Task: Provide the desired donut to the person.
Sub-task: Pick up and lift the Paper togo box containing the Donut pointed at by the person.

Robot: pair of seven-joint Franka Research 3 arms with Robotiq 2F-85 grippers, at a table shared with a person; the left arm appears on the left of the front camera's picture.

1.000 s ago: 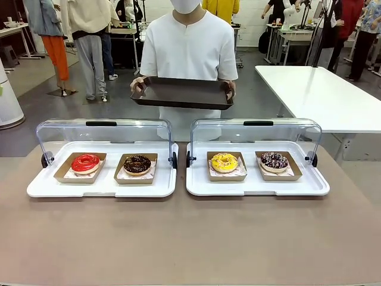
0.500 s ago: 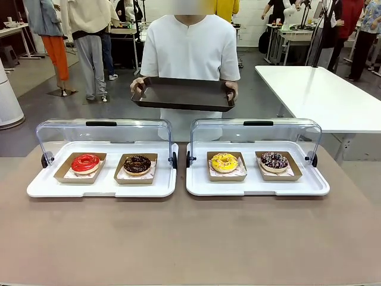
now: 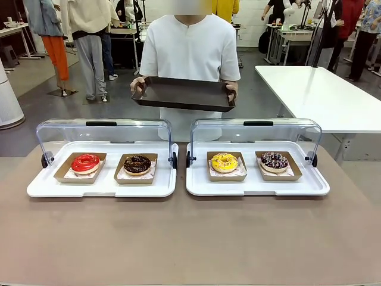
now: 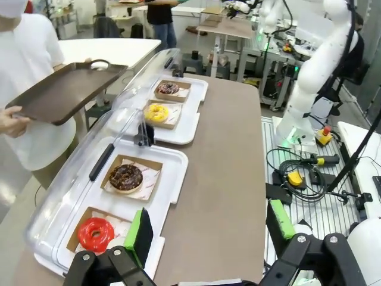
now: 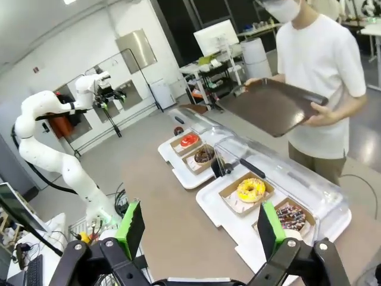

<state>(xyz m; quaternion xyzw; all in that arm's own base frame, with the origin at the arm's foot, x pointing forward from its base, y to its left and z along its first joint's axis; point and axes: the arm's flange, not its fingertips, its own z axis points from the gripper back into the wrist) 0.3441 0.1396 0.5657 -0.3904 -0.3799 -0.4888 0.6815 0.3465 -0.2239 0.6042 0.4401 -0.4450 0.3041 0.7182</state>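
At the far side of the table, the person (image 3: 190, 53) holds out an empty brown tray (image 3: 183, 93), barely shifted over the past second, so the handover has not begun. The four donuts (image 3: 137, 164) sit untouched in their open display cases (image 3: 101, 189), none visibly singled out, while the left gripper (image 4: 209, 229) and right gripper (image 5: 198, 229) hang back, jaws spread wide and empty

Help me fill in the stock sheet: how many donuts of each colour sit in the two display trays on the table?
Red donut: 1
Yellow donut: 1
Brown donuts: 2
Total: 4
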